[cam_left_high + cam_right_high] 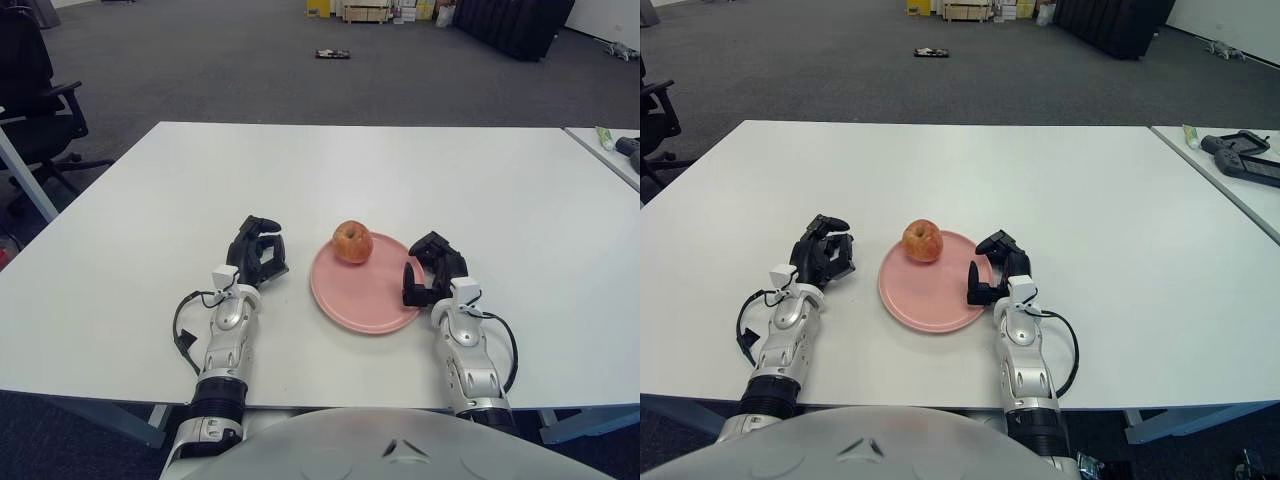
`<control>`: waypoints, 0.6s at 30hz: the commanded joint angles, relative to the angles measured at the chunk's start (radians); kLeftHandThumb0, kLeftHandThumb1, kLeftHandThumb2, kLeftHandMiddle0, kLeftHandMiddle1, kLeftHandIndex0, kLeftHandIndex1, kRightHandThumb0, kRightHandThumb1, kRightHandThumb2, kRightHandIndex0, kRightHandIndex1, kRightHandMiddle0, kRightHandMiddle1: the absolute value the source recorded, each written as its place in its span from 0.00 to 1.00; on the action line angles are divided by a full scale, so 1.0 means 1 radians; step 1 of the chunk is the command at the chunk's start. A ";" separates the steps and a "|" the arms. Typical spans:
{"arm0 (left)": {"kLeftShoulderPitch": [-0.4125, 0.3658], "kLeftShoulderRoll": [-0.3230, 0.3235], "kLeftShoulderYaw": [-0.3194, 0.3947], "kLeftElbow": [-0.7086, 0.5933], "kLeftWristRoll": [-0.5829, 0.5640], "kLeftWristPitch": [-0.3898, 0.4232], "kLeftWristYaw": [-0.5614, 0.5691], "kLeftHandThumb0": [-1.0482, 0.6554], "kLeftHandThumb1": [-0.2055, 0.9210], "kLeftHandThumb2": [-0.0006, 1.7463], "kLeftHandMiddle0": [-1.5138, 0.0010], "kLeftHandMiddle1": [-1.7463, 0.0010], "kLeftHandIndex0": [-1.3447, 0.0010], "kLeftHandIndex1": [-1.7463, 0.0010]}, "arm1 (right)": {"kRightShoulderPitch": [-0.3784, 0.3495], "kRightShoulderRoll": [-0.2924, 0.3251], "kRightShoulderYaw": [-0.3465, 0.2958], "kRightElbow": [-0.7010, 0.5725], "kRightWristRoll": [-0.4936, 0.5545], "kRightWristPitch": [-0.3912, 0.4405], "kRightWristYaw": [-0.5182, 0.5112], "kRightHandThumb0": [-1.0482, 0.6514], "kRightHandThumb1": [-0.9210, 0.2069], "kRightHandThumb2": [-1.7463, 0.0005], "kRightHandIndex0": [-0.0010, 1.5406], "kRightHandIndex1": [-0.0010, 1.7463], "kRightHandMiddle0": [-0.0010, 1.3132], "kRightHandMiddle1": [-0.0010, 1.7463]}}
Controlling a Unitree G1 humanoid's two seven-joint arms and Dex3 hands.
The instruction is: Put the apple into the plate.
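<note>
On the white table (150,230), apple (352,242) at the pink plate (355,300)'s far rim, my right hand (432,272) curled empty against its right edge, left hand (256,252) curled empty left of it.

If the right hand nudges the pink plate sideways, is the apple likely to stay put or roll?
The apple is round and sits near the far rim of the shallow plate, so a sideways nudge would probably set it rolling. The low rim looks unlikely to stop it. The right hand is at the plate's right edge; the left hand shows left of the plate.
</note>
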 commanded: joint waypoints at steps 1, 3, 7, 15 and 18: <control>0.033 0.002 0.004 0.038 0.004 0.053 0.003 0.35 0.53 0.70 0.15 0.00 0.59 0.00 | 0.021 0.019 -0.009 0.040 0.011 0.053 -0.011 0.61 0.85 0.03 0.58 1.00 0.52 0.94; 0.033 0.003 0.003 0.039 0.004 0.051 0.000 0.35 0.53 0.70 0.15 0.00 0.59 0.00 | 0.020 0.020 -0.009 0.041 0.014 0.051 -0.013 0.61 0.84 0.03 0.58 1.00 0.51 0.94; 0.032 0.004 0.002 0.041 0.010 0.049 0.004 0.35 0.53 0.70 0.14 0.00 0.59 0.00 | 0.018 0.019 -0.007 0.045 0.014 0.051 -0.015 0.61 0.84 0.04 0.57 1.00 0.51 0.94; 0.029 0.006 0.001 0.051 0.019 0.034 0.005 0.35 0.53 0.70 0.13 0.00 0.59 0.00 | 0.007 0.021 0.003 0.054 0.020 0.056 -0.007 0.61 0.86 0.02 0.59 1.00 0.53 0.94; 0.028 0.006 0.003 0.052 0.018 0.035 0.004 0.35 0.53 0.70 0.13 0.00 0.59 0.00 | 0.001 0.022 0.010 0.058 0.020 0.057 0.000 0.61 0.87 0.01 0.59 1.00 0.54 0.93</control>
